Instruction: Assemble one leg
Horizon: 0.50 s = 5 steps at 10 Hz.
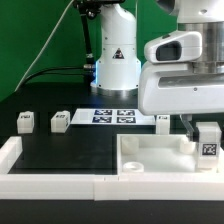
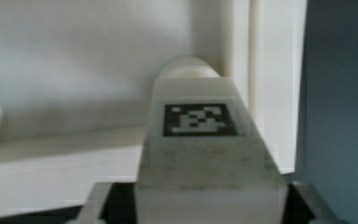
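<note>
The end effector (image 1: 207,133) grips the leg (image 1: 208,148) upright, long axis vertical.

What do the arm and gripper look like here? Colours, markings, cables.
The arm is a rounded glossy white shell with a black triangular sticker and a blue glow near its base. A thin black cable trails behind it. The gripper has a boxy white housing under a rounded silver wrist link.

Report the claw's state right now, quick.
Claw: closed, holding the leg.
</note>
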Motion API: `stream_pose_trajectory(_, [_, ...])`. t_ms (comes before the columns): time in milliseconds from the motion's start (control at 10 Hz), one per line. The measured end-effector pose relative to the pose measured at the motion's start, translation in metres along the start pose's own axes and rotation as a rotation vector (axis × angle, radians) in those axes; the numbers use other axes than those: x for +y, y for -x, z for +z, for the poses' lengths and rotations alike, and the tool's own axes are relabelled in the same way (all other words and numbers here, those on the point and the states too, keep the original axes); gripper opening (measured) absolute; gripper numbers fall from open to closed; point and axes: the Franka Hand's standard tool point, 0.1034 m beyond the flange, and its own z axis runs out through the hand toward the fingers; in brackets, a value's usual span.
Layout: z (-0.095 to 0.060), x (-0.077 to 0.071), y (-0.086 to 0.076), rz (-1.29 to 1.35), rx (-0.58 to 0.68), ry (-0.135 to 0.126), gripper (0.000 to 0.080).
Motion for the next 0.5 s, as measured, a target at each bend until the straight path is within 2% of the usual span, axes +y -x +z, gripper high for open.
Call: stream_pose_trajectory(500, [0.0001, 0.0074, 0.0015, 0.654, -0.002, 0.018, 0.0291])
